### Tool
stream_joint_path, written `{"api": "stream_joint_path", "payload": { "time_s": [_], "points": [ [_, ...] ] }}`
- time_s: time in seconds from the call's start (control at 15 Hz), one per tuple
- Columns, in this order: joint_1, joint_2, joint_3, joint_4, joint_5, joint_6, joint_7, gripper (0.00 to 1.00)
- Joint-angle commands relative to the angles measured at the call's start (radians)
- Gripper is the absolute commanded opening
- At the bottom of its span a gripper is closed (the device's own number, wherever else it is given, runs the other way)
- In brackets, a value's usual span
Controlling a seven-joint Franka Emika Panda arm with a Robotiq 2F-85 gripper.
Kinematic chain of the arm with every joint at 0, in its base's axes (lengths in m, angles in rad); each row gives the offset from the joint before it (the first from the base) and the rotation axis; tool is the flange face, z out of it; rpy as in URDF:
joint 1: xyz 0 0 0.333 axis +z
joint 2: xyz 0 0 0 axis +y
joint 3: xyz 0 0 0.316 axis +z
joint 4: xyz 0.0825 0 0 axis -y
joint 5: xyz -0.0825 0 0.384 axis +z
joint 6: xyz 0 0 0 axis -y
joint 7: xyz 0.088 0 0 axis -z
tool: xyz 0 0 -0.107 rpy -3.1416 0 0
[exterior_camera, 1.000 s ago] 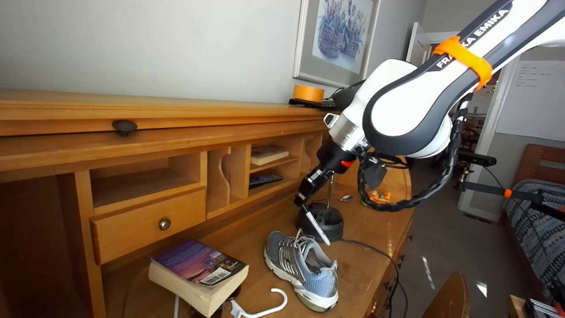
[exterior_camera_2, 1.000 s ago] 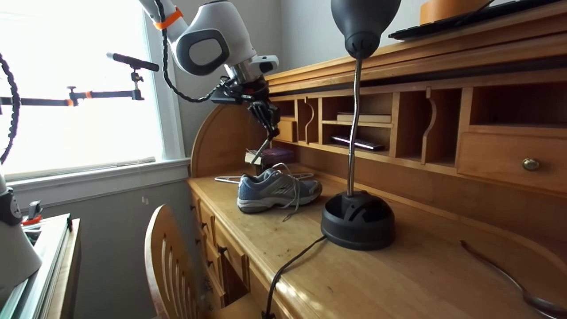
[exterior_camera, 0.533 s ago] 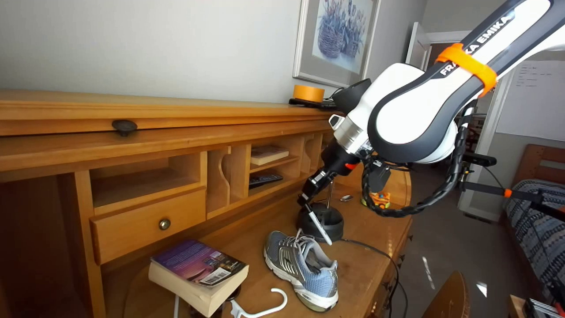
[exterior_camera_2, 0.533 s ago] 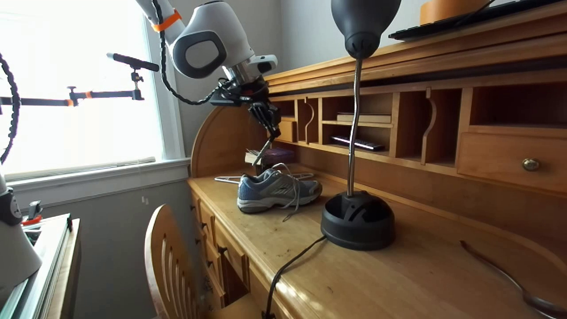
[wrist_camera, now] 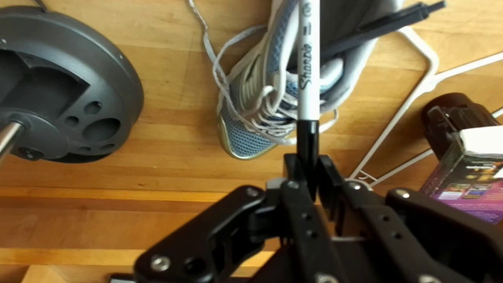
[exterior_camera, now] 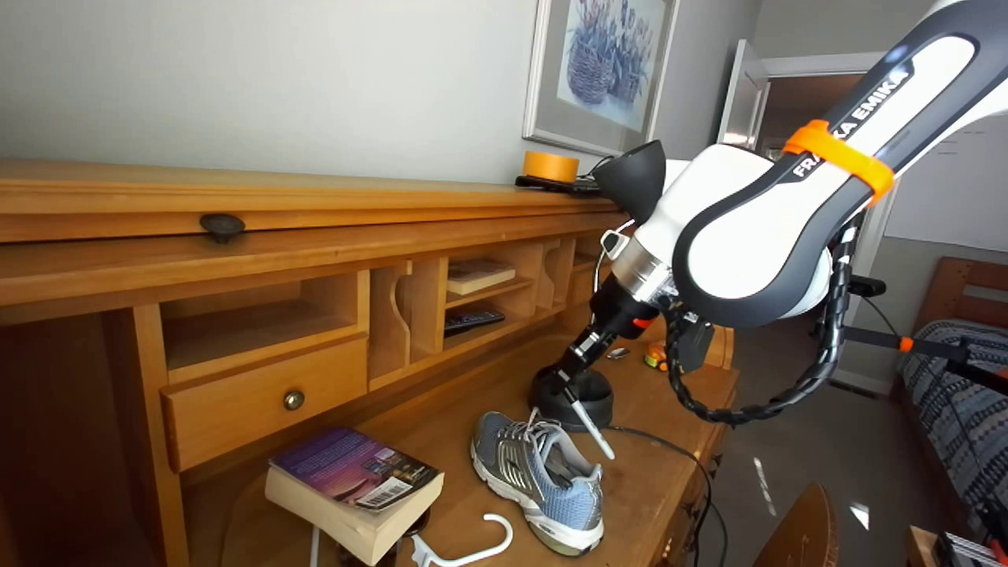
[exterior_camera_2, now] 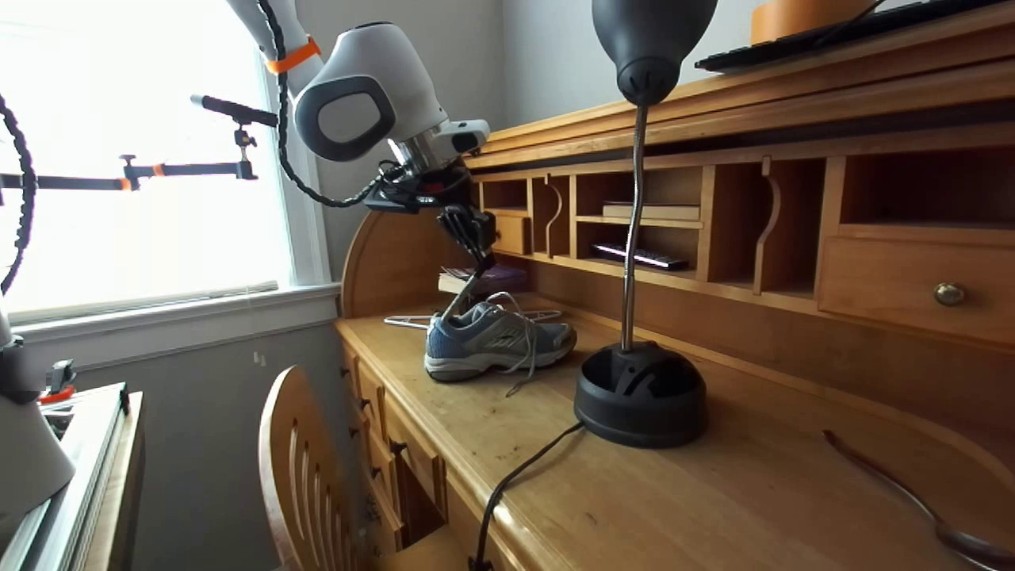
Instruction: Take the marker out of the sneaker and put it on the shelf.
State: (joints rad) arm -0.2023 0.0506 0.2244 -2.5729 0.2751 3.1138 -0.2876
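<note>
My end effector (wrist_camera: 307, 167) is clamped on the black end of the marker (wrist_camera: 309, 86), whose white barrel slants down from my grip near the sneaker (exterior_camera: 534, 482) on the worktop (exterior_camera_2: 753, 492); whether those 2 touch, I cannot tell.

Desk lamp (exterior_camera_2: 641, 420): tall, in the way near the sneaker (exterior_camera_2: 499, 345).
Desk (wrist_camera: 177, 90) between them: some room to pass.

Place: home, bedroom — bed (exterior_camera: 962, 441) with wooden headboard (exterior_camera: 974, 276) and patterned cover (exterior_camera: 984, 337) | framed flower picture (exterior_camera: 610, 71) on grey wall (exterior_camera: 276, 87) | bright window (exterior_camera_2: 135, 230) | wooden table (exterior_camera_2: 737, 492) with drawers (exterior_camera: 236, 413) — slatted wooden chair (exterior_camera_2: 289, 392) beside it
</note>
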Motion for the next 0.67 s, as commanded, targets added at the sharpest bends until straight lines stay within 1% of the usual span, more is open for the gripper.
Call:
{"api": "stream_joint_path", "payload": {
  "time_s": [0.0,0.07,0.13,0.2,0.27,0.33,0.4,0.47,0.53,0.6],
  "points": [
    [-0.023,-0.012,-0.099,-0.056,-0.12,0.026,0.071,0.04],
    [0.016,-0.011,-0.183,-0.063,-0.163,0.026,0.087,0.04],
    [0.006,0.0,-0.226,-0.062,-0.2,0.015,0.098,0.04],
    [-0.021,0.017,-0.244,-0.055,-0.258,0.016,0.138,0.04],
    [-0.019,0.04,-0.277,-0.04,-0.277,0.01,0.155,0.04],
    [-0.013,0.061,-0.301,-0.029,-0.289,0.012,0.175,0.04],
    [0.007,0.084,-0.325,-0.015,-0.268,0.008,0.176,0.04],
    [0.014,0.1,-0.333,-0.008,-0.264,0.0,0.191,0.04],
    [0.023,0.122,-0.334,0.003,-0.253,0.001,0.206,0.04],
    [0.016,0.142,-0.314,0.013,-0.228,0.002,0.211,0.04]
  ]
}}
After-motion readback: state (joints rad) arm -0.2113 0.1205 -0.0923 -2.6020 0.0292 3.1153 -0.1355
